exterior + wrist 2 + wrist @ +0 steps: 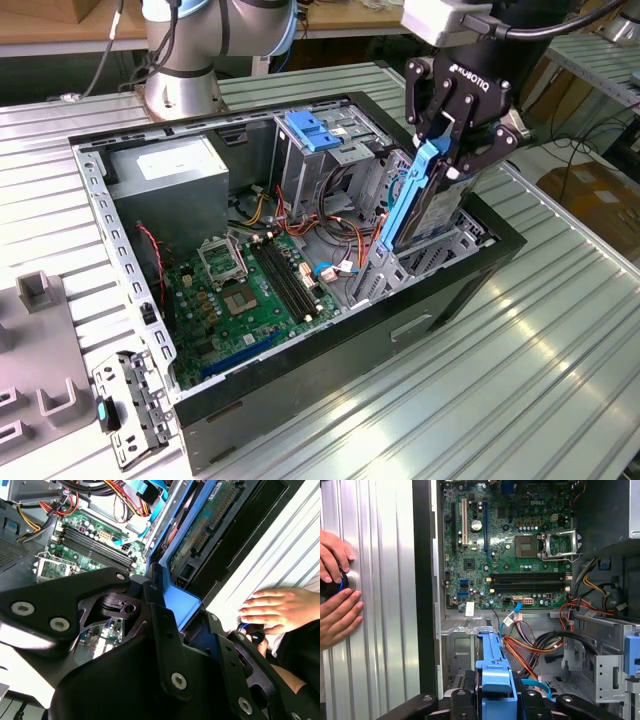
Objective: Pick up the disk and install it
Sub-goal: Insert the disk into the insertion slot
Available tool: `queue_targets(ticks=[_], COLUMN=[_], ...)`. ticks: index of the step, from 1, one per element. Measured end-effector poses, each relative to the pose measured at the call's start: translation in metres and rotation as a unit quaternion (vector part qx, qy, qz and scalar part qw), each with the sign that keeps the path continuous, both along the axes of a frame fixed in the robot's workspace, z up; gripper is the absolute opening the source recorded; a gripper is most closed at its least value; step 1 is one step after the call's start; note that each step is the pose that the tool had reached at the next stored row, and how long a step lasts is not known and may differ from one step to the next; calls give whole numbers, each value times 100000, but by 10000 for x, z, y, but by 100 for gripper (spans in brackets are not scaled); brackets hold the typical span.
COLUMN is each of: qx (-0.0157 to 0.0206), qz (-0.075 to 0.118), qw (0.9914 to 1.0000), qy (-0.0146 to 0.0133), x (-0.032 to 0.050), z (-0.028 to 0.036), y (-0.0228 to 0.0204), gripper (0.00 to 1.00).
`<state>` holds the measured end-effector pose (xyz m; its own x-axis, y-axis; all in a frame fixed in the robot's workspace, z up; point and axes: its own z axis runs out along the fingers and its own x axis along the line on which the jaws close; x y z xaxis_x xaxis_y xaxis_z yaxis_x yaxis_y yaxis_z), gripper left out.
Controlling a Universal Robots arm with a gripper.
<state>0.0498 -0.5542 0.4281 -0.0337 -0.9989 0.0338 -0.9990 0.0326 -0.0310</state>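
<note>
The computer case (92,190) is lying open on the desk (560,340), circuit board (250,290) facing up. Toward the exterior view's right, the hand (452,157) is gripping the disk (428,208) by its blue frame, holding it edgewise, seemingly to suit the bay (385,275) beneath.

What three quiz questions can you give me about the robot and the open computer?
1. True or false: the gripper is shut on the disk.
2. Where is the disk? A) flat on the table B) held on edge over the computer case C) lying on the green board
3. Fill in: the bracket round the disk is ____.
Key: 1 true; 2 B; 3 blue.
</note>
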Motion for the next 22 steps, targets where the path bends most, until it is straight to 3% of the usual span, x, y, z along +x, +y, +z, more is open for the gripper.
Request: queue_targets(ticks=[10,12,16,18,22], qx=[8,11,5,11,13], qz=[1,0,0,1,-1], qw=[100000,100000,100000,100000,100000], qy=[-2,-1,-2,-1,-1], x=[0,0,0,0,0], z=[-229,-310,-413,-520,-660], y=[-3,-3,-5,-8,-10], gripper=[37,37,37,37,37])
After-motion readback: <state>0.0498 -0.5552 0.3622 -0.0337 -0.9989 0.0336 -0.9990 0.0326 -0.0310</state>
